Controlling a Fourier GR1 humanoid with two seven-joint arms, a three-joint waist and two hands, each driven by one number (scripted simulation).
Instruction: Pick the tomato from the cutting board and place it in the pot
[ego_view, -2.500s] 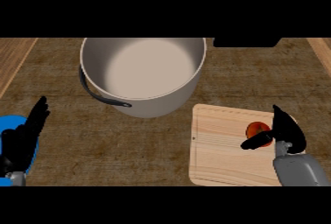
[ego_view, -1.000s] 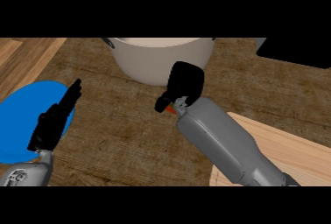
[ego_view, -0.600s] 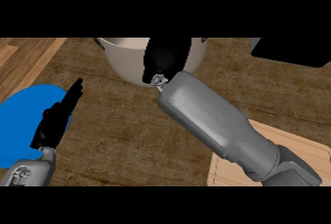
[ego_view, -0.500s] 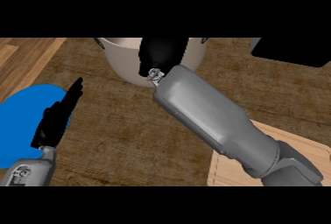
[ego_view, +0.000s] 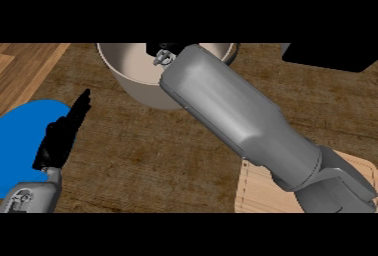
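Your right hand (ego_view: 164, 50) sits over the mouth of the pot (ego_view: 136, 75), up at 12 o'clock in the head view, and that is the relation the coming move turns on: whatever the hand carries is already above the pot's opening, not beside its wall. The right forearm (ego_view: 236, 115) runs along a line from 5 o'clock to 11 o'clock and the picture's top edge cuts off most of the hand, so you cannot tell whether its fingers are curled or spread. The tomato shows nowhere now (not on the visible corner of the cutting board (ego_view: 262, 192) at 5 o'clock, not in the part of the pot's inside you can see); it is probably hidden in or under that hand, but that is a guess. The right arm is the nearer one by far. Your left hand (ego_view: 63, 135) rests at 9 o'clock over the blue plate (ego_view: 26, 130), fingers straight.

Against 0.5 s ago, the right hand has gone further over the rim and further out past the picture's top edge; the left hand has not shifted.
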